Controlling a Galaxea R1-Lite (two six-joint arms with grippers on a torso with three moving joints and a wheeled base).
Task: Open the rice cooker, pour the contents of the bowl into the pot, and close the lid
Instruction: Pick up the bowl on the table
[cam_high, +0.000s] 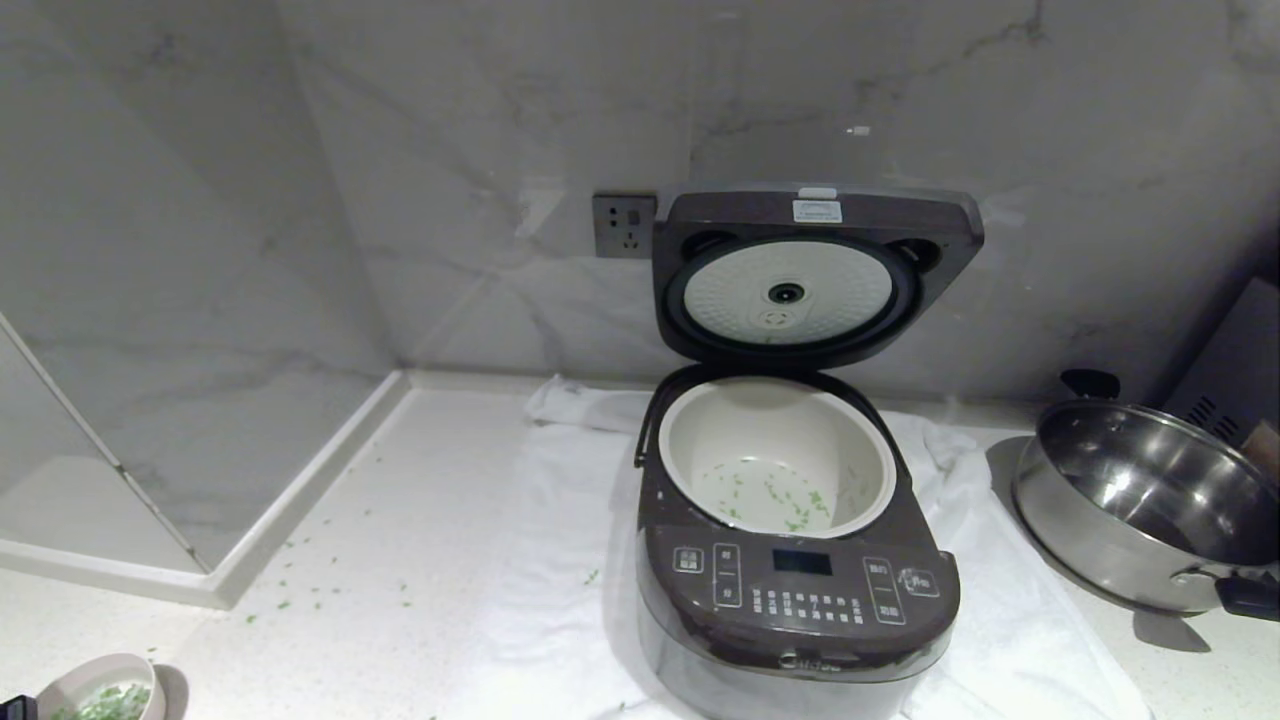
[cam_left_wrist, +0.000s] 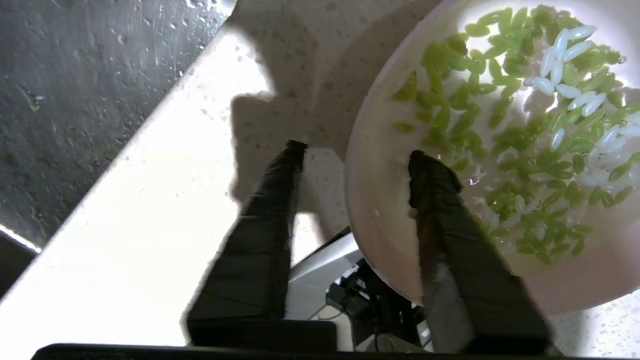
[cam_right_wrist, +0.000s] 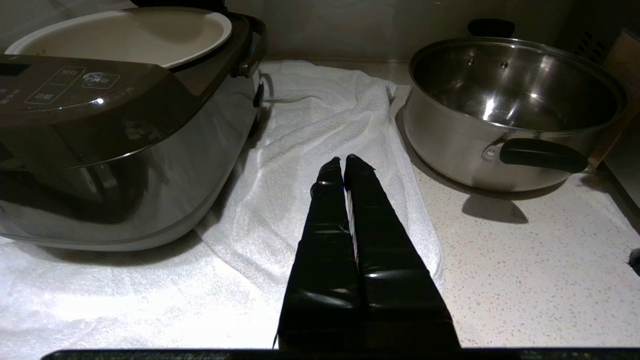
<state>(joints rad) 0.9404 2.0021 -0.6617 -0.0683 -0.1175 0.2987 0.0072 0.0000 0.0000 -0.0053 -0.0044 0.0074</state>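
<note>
The rice cooker (cam_high: 800, 600) stands on a white towel with its lid (cam_high: 815, 275) swung up against the wall. Its white pot (cam_high: 700, 440) holds a few green bits (cam_high: 800, 520). The pale pink bowl (cam_high: 75, 682) sits at the counter's near left corner, filled with green and white contents (cam_left_wrist: 500, 125). My left gripper (cam_left_wrist: 358, 150) straddles the bowl (cam_left_wrist: 380, 190) at its rim: one finger (cam_left_wrist: 440, 210) is inside, the other (cam_left_wrist: 270, 200) outside with a gap to the wall. My right gripper (cam_right_wrist: 344, 162) hovers shut over the towel beside the cooker (cam_right_wrist: 125, 125).
A shiny steel pan (cam_high: 1140, 500) with black handles stands right of the cooker. The white towel (cam_high: 540, 560) spreads under the cooker. Green bits (cam_high: 300, 590) lie scattered on the counter at the left. A wall socket (cam_high: 624, 225) sits behind.
</note>
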